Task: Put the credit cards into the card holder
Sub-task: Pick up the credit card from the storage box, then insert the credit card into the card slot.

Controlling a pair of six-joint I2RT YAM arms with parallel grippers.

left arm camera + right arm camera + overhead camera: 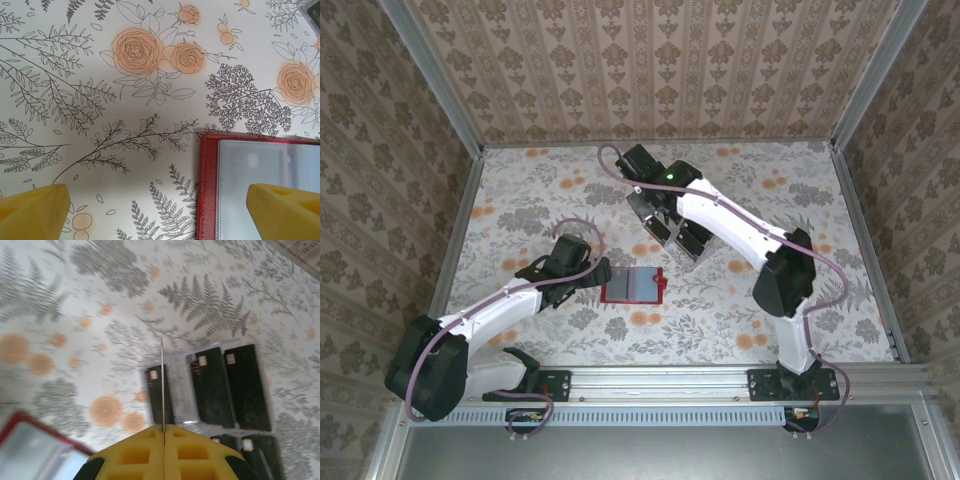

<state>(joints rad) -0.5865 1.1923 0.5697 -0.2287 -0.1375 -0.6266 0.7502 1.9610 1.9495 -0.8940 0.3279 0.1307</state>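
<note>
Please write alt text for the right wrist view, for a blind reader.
The right hand pinches a thin card edge-on above a floral table. Black cards lie in a clear tray; the red card holder is lower-left.

Worktop (pixel 75 100): matt printed floral covering, smooth. Card holder (pixel 206 190): red leather-look rim; inner sleeve clear glossy plastic. Each credit card (pixel 215 387): glossy black. Tray (pixel 182 400): transparent plastic.

The left arm (pixel 500 310) and right arm (pixel 735 225) have white shells, black joints and black brackets bolted to the silver rail (pixel 660 378). 1 purple cable (pixel 835 290) loops along each arm. 1 green light (pixel 670 181) glows far from the rail. The left gripper (pixel 157 200) and right gripper (pixel 163 432) have blocky yellow fingers (pixel 35 210).
</note>
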